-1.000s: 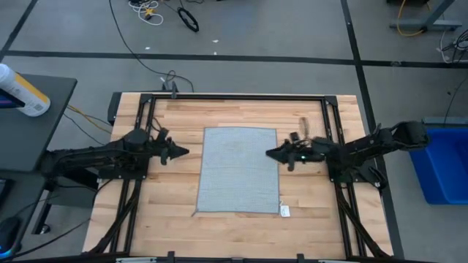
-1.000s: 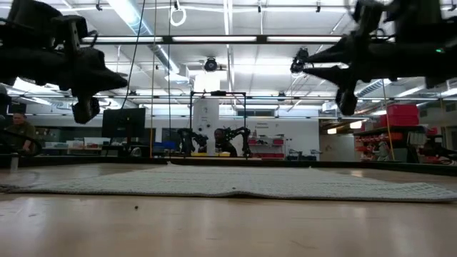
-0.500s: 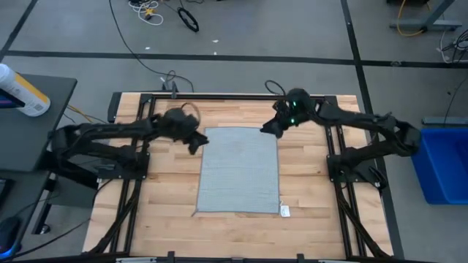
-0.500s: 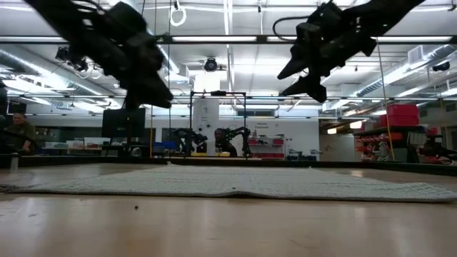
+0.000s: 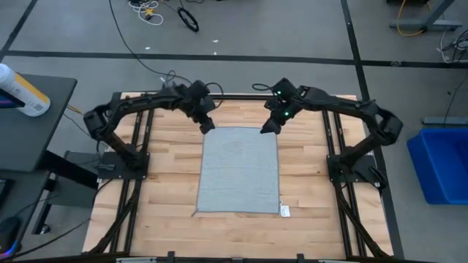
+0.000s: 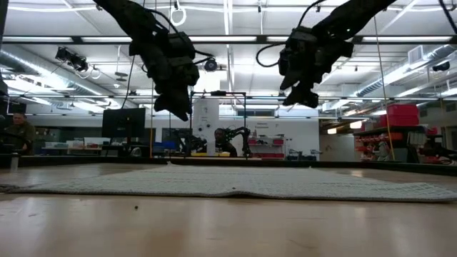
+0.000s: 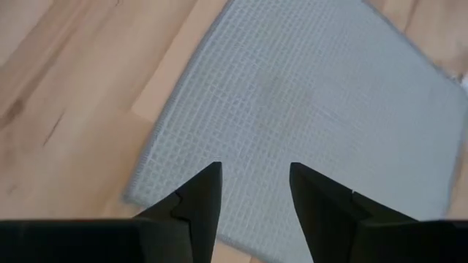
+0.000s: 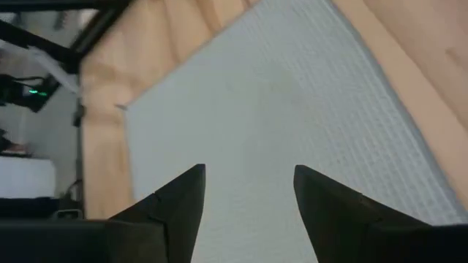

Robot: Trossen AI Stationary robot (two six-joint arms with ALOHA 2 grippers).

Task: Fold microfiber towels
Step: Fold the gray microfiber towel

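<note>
Hovering above the far left corner of the cloth, the left claw [image 5: 207, 124] is seen with its dark fingers spread apart and nothing held between them. The light grey-blue ribbed microfiber towel [image 5: 239, 170] is laid flat and unfolded at the middle of the pale wooden counter [image 5: 307, 215], its small white tag [image 5: 285, 212] at the near right corner. Over the far right corner, the right claw [image 5: 268, 126] is poised likewise, released and empty. From table height, both claws are shown well clear of the fabric. For a clean fold, each corner should probably be pinched right at its edge, one layer only, with both claws lowered together. The two corners would best be lifted evenly and carried toward the near edge, so that the hems are matched and no wrinkle is dragged in.
</note>
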